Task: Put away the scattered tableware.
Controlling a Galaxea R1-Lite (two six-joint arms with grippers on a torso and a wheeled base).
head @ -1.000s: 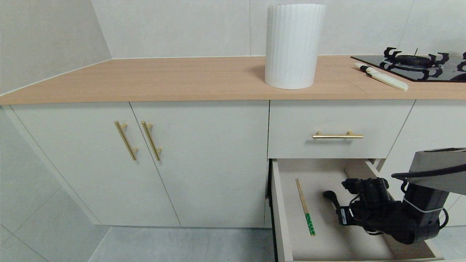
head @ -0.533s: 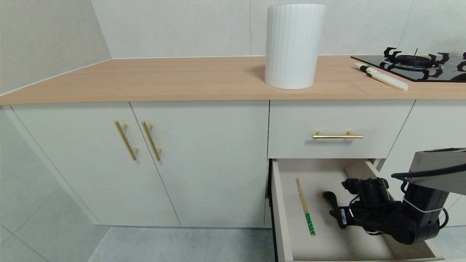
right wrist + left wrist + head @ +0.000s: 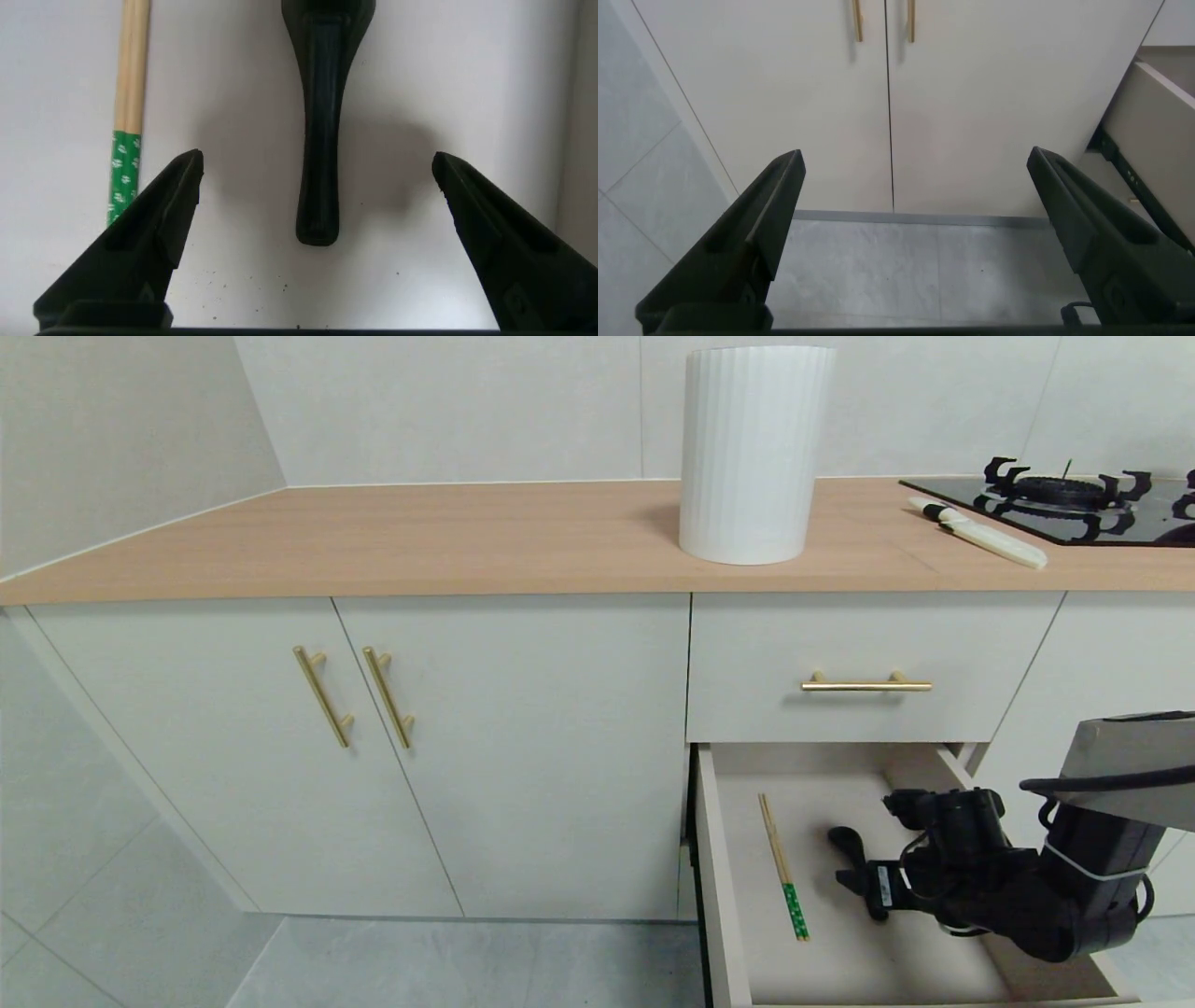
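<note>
Running along the tiled wall, the wooden countertop (image 3: 467, 541) carried a tall white ribbed canister (image 3: 754, 457) near its middle and a black gas hob (image 3: 1074, 509) at its right end. Below it, the lower drawer (image 3: 717, 877) stood pulled open.

A pale knife (image 3: 980, 534) lay flat on the countertop, just beside the hob's front left corner. It was probably the last loose piece. It looked light, stiff and slim, hard to pinch off a flat surface. The narrower banded end toward the wall seemed to be the handle, and that would be the safer place to take hold.

In the drawer, a pair of wooden chopsticks (image 3: 782, 877) lay near the left wall, green ends toward the front. A black spoon (image 3: 318, 140) lay on the drawer floor between the chopsticks and the right wall, bowl toward the back. It looked smooth, rigid and light.

The right forearm reached in over the drawer's right wall, wrist low. The right gripper (image 3: 315, 182) sat just above the floor with its jaws spread wide on either side of the spoon's handle end, holding nothing.

The left gripper (image 3: 915, 187) hung low before the cabinet doors (image 3: 971, 103), above the floor tiles, equally wide open and empty.
</note>
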